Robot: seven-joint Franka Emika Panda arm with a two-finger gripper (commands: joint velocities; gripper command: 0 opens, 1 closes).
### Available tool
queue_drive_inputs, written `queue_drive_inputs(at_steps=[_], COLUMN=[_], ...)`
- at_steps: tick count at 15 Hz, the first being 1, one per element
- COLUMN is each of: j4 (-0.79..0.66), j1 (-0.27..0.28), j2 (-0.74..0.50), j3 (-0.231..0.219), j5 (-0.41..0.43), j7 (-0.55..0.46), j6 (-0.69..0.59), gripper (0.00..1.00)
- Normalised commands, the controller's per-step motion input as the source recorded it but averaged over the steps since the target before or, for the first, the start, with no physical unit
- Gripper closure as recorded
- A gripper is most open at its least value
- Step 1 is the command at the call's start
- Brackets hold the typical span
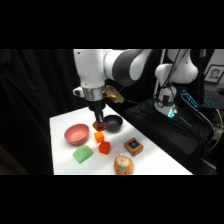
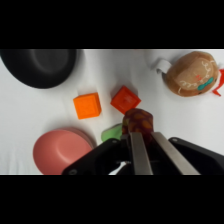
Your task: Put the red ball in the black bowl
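We judged the carry step underway: our gripper (image 2: 141, 134) was clenched on the red ball (image 2: 137, 121) above the table (image 1: 150, 160), next needing travel over the black bowl (image 1: 113, 123) near the far edge.

Black bowl (image 2: 40, 67): smooth, semi-glossy, plastic-like. Pink bowl (image 2: 62, 151): smooth, satin plastic look. Orange cubes (image 2: 87, 106): matt, with embossed faces. Red ball (image 2: 137, 121): dark, faintly speckled surface. Tan rounded figure (image 2: 192, 74): soft, plush fabric. Gripper fingers (image 2: 141, 155): bare brushed metal. Table (image 2: 30, 107): plain matt white.
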Motion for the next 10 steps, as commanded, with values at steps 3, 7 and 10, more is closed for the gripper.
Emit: queue_drive_inputs(at_steps=[3, 7, 10], j4=[-0.51, -0.47, -0.39], j1=[-0.199, -0.194, -0.154], j2=[-0.42, -0.36, -0.32], j3=[0.001, -0.038, -0.055], j5=[-0.002, 0.073, 0.093], j7=[-0.16, -0.18, -0.16], j6=[0.29, 0.3, 0.26], gripper=[0.97, 0.97, 0.97])
